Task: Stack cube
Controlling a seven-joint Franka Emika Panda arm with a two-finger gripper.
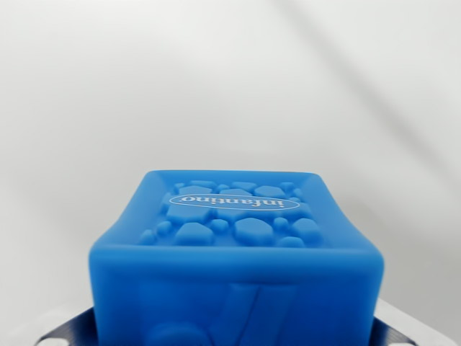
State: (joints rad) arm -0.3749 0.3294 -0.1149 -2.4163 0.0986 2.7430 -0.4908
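Across the lower centre of the wrist view, the blue cube [236, 267] sat between metal gripper [234, 335] parts at both bottom corners; grip state could not be determined.

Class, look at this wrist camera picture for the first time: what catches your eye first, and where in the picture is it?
A bright blue soft rubbery cube fills the lower middle of the wrist view, very close to the camera. Its upper face carries raised pebble shapes and a white oval logo reading "infantino", seen upside down. Behind it is only a plain pale surface, and grey metal fingers peek out at the bottom corners.
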